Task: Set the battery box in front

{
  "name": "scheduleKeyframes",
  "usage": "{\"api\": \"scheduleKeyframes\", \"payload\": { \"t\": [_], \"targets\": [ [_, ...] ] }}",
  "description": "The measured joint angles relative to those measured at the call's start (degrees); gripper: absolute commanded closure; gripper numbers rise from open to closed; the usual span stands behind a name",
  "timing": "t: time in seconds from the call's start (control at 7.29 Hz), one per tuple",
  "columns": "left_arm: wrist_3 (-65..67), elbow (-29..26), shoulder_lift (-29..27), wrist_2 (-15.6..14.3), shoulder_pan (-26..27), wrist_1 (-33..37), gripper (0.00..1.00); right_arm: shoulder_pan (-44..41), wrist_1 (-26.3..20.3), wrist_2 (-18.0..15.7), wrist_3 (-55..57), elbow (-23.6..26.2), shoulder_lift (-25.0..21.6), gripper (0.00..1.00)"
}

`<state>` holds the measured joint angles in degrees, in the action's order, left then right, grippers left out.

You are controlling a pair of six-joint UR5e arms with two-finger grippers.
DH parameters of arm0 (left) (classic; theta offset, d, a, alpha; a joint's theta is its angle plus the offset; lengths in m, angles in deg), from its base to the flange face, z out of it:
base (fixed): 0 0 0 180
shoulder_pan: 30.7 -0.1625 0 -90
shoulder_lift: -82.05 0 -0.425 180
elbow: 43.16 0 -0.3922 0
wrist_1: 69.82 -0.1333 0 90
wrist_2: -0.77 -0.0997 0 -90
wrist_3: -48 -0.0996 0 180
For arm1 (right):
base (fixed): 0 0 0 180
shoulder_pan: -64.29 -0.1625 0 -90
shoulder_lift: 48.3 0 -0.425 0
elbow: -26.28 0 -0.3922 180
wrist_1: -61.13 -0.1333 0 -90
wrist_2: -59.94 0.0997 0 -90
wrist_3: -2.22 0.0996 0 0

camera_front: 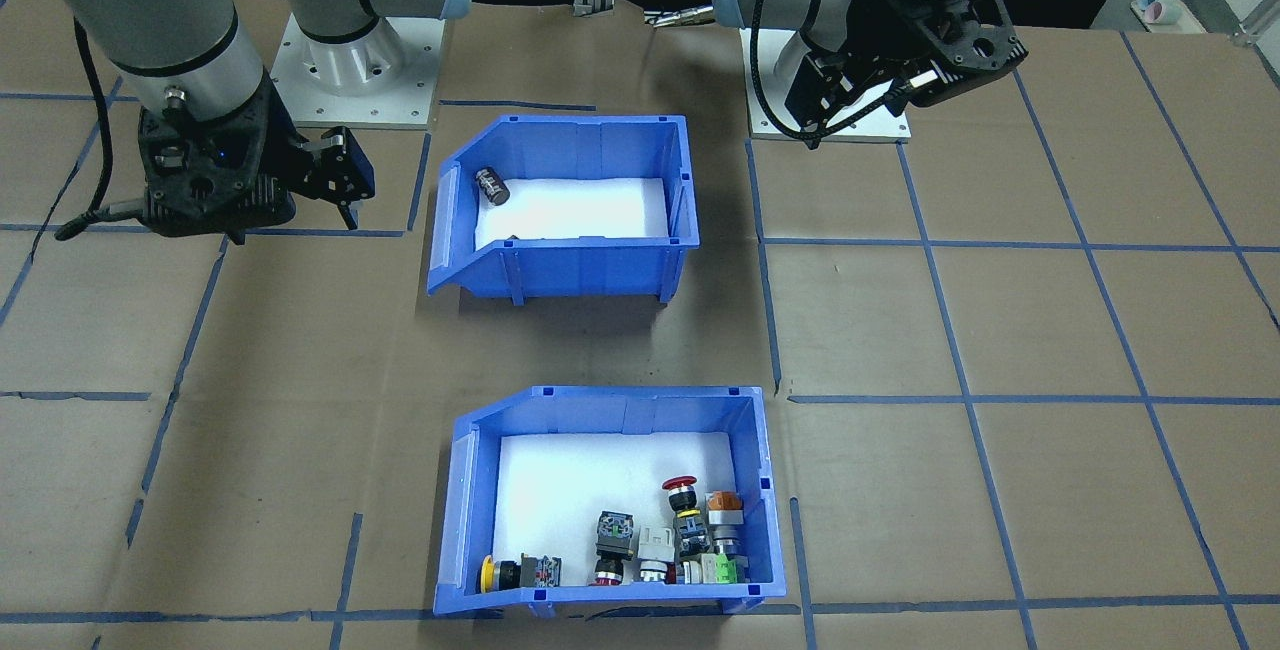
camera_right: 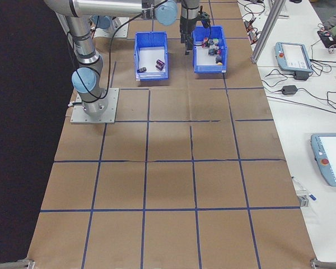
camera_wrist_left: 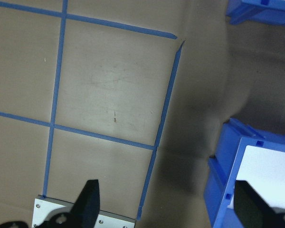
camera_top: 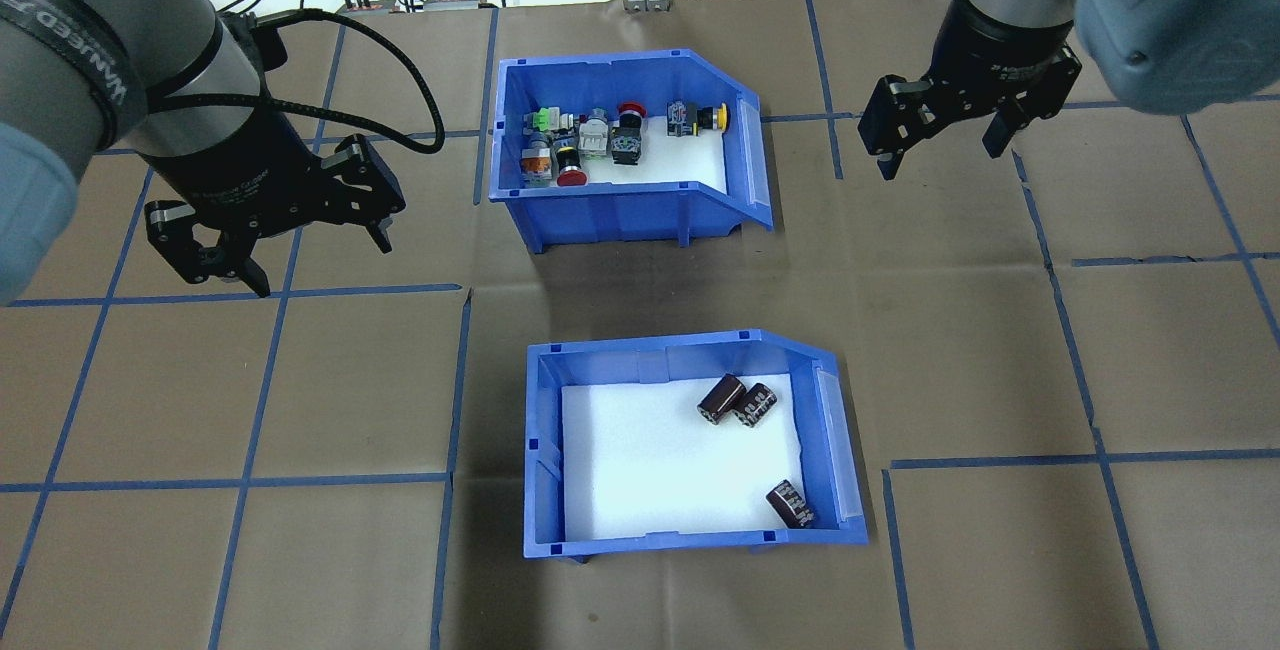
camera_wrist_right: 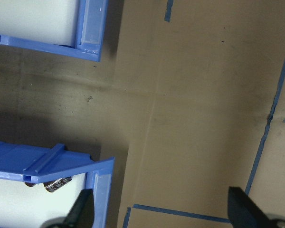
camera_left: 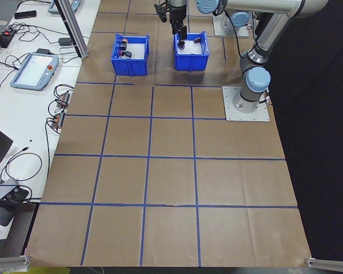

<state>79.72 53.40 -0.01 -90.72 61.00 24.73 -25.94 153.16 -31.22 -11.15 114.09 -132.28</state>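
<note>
1. The left gripper (camera_top: pixel 268 252) hangs above the bare surface (camera_top: pixel 330 380) with its jaws spread and nothing between them.
2. The right gripper (camera_top: pixel 940 135) also hovers with jaws spread wide, holding nothing.
3. The battery box (camera_top: pixel 545 450) sits on the surface between the two grippers, nearer the robot's base than either set of jaws, touched by neither.
4. Three dark cylindrical cells lie on its white foam floor: a pair (camera_top: pixel 738 400) touching each other, and a third (camera_top: pixel 791 504) apart in a corner (all toward the side of the right gripper's jaws).
5. The push-button bin (camera_top: pixel 620 210) stands beyond the battery box, roughly level with both sets of jaws and between them, its switches (camera_top: pixel 590 135) crowded along its far wall.
</note>
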Motion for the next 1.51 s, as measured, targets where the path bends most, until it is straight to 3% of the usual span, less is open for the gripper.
{"api": "scheduleKeyframes", "payload": {
  "t": [0.27,0.55,1.1,1.51],
  "targets": [
    [18.64,2.00,0.47,2.97,2.31,0.02,0.01,-0.21,0.00,0.22,-9.33,-5.32,5.34,0.00],
    [38.21,6.81,2.71,3.77,7.44,-2.45,0.01,-1.64,1.12,0.21,-18.28,-9.94,10.06,0.00],
    [72.37,22.42,8.75,5.60,20.86,-16.92,0.01,-7.78,1.55,0.13,-39.40,-20.85,19.61,0.00],
    [91.61,30.63,9.17,6.79,29.97,-28.63,0.01,-17.93,1.69,0.38,-46.42,-23.82,24.00,0.00]
  ]
}}
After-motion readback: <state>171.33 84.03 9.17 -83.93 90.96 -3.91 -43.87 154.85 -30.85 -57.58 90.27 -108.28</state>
